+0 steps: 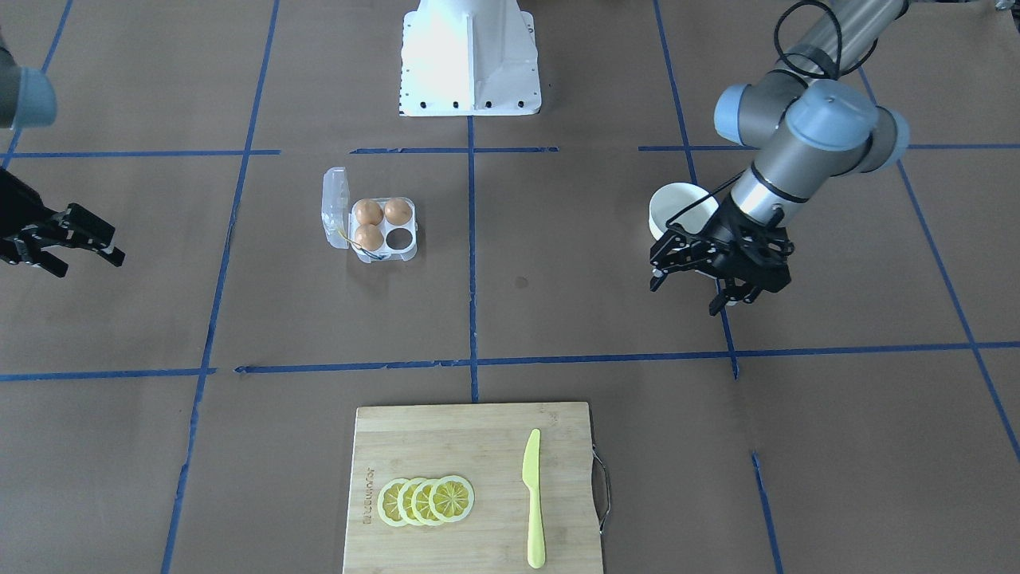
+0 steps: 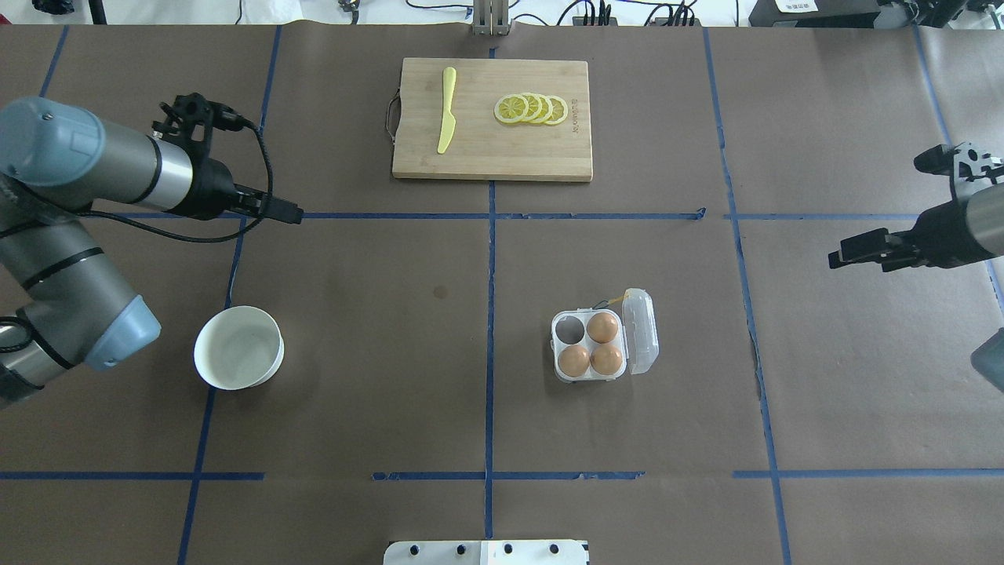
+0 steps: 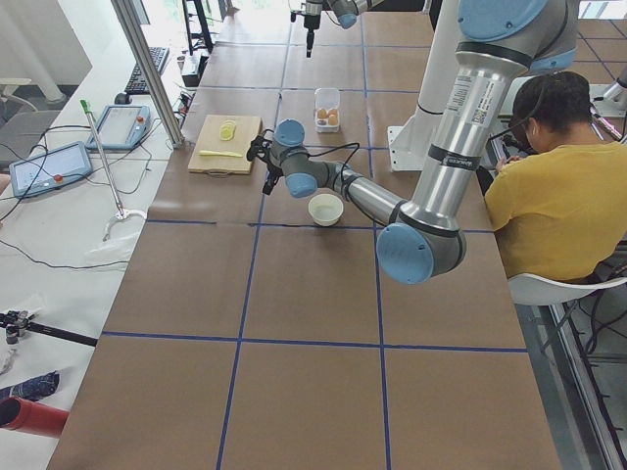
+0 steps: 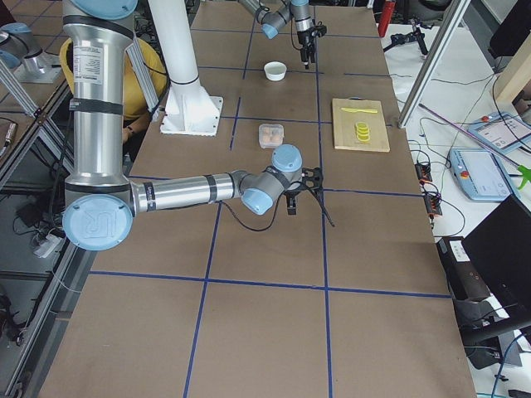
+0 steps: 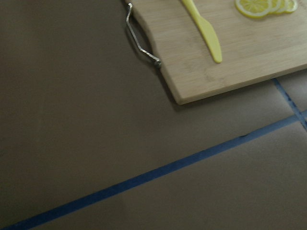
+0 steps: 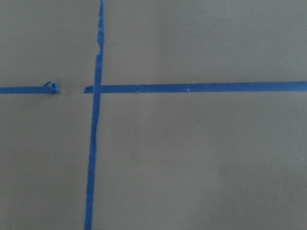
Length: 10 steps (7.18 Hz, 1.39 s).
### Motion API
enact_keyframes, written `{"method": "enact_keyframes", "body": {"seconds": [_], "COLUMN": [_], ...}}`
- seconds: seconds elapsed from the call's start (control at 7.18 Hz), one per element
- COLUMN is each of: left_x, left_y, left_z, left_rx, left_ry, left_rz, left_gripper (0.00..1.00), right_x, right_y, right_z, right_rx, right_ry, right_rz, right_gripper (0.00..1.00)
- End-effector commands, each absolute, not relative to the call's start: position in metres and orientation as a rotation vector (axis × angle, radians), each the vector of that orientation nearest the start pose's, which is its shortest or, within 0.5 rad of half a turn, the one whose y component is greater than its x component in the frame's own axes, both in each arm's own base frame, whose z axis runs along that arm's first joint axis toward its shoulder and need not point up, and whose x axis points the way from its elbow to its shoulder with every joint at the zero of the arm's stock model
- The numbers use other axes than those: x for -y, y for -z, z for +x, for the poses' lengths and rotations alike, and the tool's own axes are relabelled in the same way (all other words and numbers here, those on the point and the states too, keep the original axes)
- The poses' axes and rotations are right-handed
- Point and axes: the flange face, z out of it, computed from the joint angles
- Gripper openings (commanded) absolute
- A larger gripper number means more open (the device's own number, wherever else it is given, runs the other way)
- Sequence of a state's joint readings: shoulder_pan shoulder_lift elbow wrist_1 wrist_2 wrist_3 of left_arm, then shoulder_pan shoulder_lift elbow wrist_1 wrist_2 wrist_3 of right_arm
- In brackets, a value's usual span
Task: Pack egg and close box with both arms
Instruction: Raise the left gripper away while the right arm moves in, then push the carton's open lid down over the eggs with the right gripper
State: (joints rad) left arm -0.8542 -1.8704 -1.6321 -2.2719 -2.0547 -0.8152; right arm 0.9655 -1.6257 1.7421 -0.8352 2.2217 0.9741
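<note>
The box is a clear four-cup case with its lid open and standing at one side. Three eggs fill three of its cups, and the fourth cup is empty. It also shows in the overhead view, where the eggs sit beside the lid. My left gripper is open and empty, next to the white bowl, far from the box. My right gripper is open and empty at the table's other side.
The white bowl holds nothing. A wooden cutting board with a yellow knife and lemon slices lies on the side away from the robot base; the left wrist view shows its corner. The robot base stands behind the box.
</note>
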Motion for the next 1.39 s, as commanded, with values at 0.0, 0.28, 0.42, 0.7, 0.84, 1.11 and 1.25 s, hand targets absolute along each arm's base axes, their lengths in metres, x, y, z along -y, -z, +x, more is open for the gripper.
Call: {"method": "enact_keyframes", "body": {"seconds": [0.0,0.28,0.42,0.7,0.84,1.11,1.25], "left_x": [0.537,0.555,0.551,0.549,0.549,0.546,0.548], "left_y": [-0.414,-0.433,-0.448,-0.451,-0.452,-0.459,-0.462], "left_z": [0.278,0.216,0.195,0.193,0.193,0.187,0.175], "left_rx": [-0.961,-0.765,-0.734,-0.731,-0.73,-0.726,-0.718], "left_ry": [-0.196,-0.351,-0.375,-0.373,-0.373,-0.367,-0.365], "left_rz": [0.467,0.479,0.484,0.479,0.478,0.471,0.478], "left_gripper": [1.0,1.0,1.0,1.0,1.0,1.0,1.0], "right_x": [0.417,0.388,0.376,0.361,0.364,0.373,0.37], "right_y": [-0.467,-0.441,-0.434,-0.397,-0.356,-0.273,-0.262], "right_z": [-0.274,-0.303,-0.316,-0.376,-0.407,-0.455,-0.438], "right_rx": [1.059,1.098,1.108,1.117,1.123,1.072,1.08], "right_ry": [-0.116,-0.053,-0.053,-0.064,-0.079,-0.126,-0.128], "right_rz": [0.124,0.091,0.07,0.085,0.054,-0.014,-0.021], "right_gripper": [1.0,1.0,1.0,1.0,1.0,1.0,1.0]}}
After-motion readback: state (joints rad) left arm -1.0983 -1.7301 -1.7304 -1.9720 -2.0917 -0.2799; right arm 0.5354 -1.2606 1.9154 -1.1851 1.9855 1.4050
